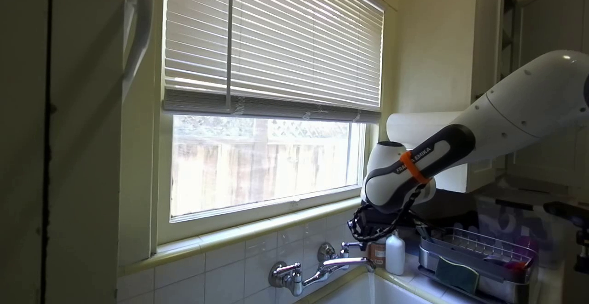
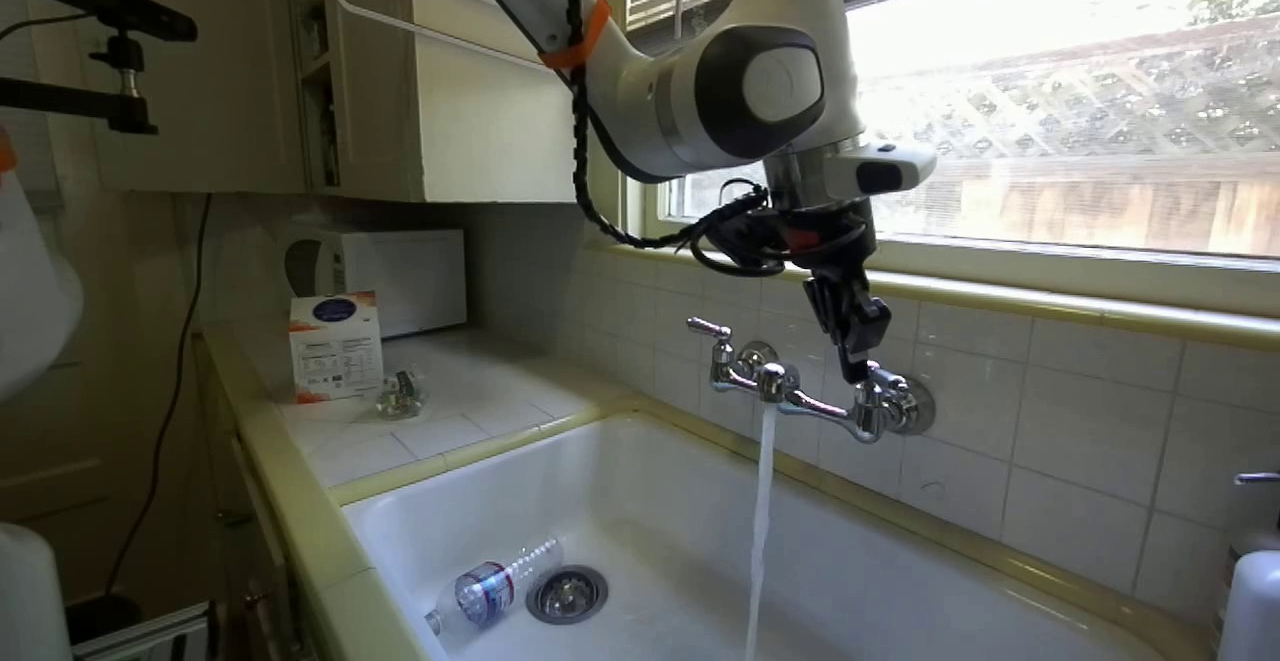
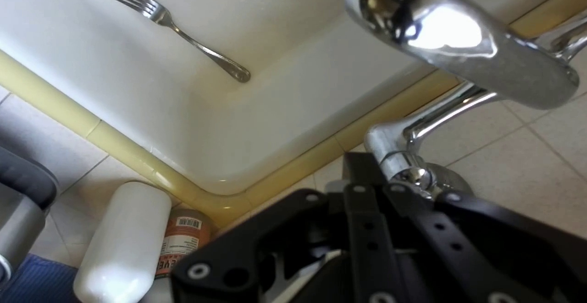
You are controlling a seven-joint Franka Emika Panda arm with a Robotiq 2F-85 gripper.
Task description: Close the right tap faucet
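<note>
On the white-tiled counter [image 2: 480, 381] at the left of an exterior view, an upright white box with orange patches [image 2: 336, 353] is set apart from the wide white sink [image 2: 900, 581], presumably so that splashes are avoided. Next, inside the sink, a clear plastic bottle with a blue-and-red label [image 2: 485, 594] is laid on its side just beside the round metal drain [image 2: 567, 595], where any leftover water could be carried off. On the white tiled wall [image 2: 1090, 461] the chrome two-handle faucet [image 2: 822, 408] is mounted: its left-hand chrome handle [image 2: 721, 353] is untouched, and from the central chrome spout [image 2: 772, 384] a stream of water [image 2: 762, 501] is poured — hence closing is judged not yet done. Right of the spout, the black robot gripper [image 2: 856, 363] is pointed downward, its fingers [image 3: 360, 206] apparently drawn together, with nothing seen held between them; a push rather than a pinch seems intended. At the faucet's right-hand end, just beside the fingertips, the small shiny chrome tap handle [image 2: 886, 378] is found; whether it is touched cannot be told — in the wrist view it is largely hidden by the gripper.
</note>
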